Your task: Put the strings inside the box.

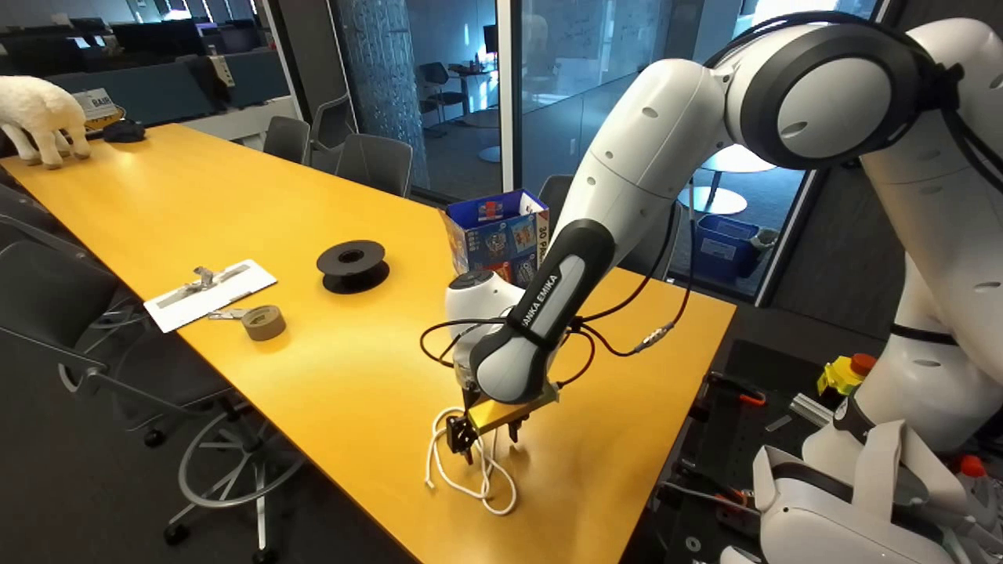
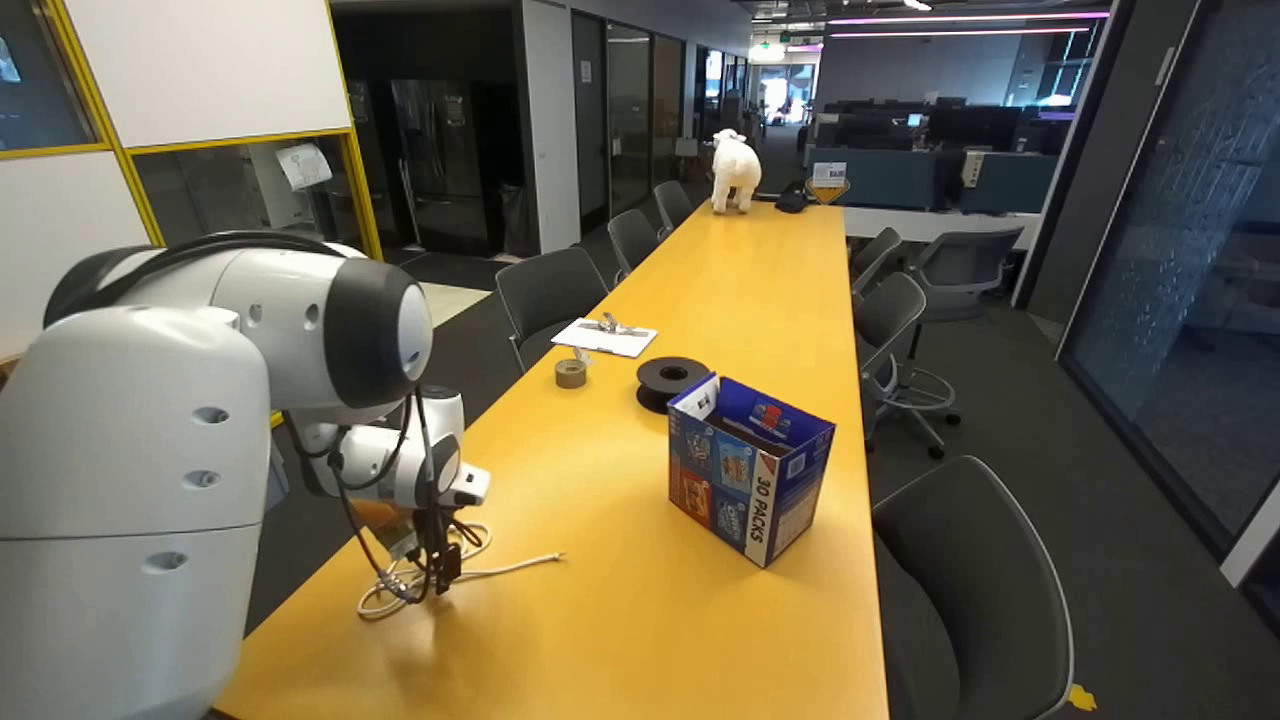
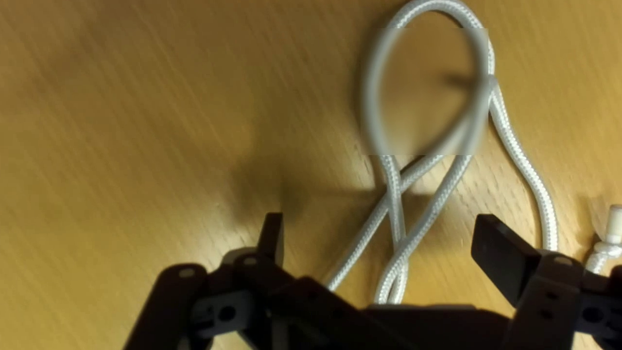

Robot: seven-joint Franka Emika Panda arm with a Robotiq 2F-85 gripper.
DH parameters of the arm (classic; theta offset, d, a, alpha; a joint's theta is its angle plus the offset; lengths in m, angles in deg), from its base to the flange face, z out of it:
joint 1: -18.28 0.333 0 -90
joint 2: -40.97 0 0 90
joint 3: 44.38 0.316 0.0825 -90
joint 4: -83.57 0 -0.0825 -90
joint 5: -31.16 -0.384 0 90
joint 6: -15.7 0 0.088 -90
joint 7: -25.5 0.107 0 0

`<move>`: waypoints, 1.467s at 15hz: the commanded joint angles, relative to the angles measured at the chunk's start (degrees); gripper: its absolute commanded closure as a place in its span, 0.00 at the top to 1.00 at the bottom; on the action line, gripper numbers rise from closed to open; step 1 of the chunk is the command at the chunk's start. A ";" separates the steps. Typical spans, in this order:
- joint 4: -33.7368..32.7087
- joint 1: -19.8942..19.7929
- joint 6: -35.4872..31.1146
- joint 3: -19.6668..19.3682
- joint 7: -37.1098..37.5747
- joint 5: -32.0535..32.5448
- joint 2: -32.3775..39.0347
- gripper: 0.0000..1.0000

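A pale string [image 1: 501, 501] lies in loose loops on the table under my gripper [image 1: 491, 445]. It also shows in an exterior view [image 2: 520, 567] and in the wrist view [image 3: 440, 194]. I cannot tell whether it is one cord or two. My gripper [image 3: 379, 233] is open, with its fingers apart and crossed string strands between them, just above the table. Nothing is gripped. The blue box [image 2: 735, 470] stands upright with its top open. In an exterior view the box [image 1: 497, 239] is partly hidden behind the arm. Its inside bottom is hidden.
A black spool [image 1: 353, 266] stands on the table [image 1: 376, 368] near the box. A tape roll [image 1: 264, 322] and a white clipboard-like item [image 1: 210, 294] lie near the table's long edge. Chairs [image 2: 970, 600] stand along the sides. Cables hang from the arm.
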 commanded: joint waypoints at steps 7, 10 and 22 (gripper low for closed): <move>0.41 1.60 -2.39 -0.94 -2.52 -1.01 0.95 1.00; 0.38 1.65 -2.27 -1.06 -2.92 -0.97 1.04 1.00; 0.47 2.42 -2.15 -2.32 -4.54 -0.26 0.27 0.20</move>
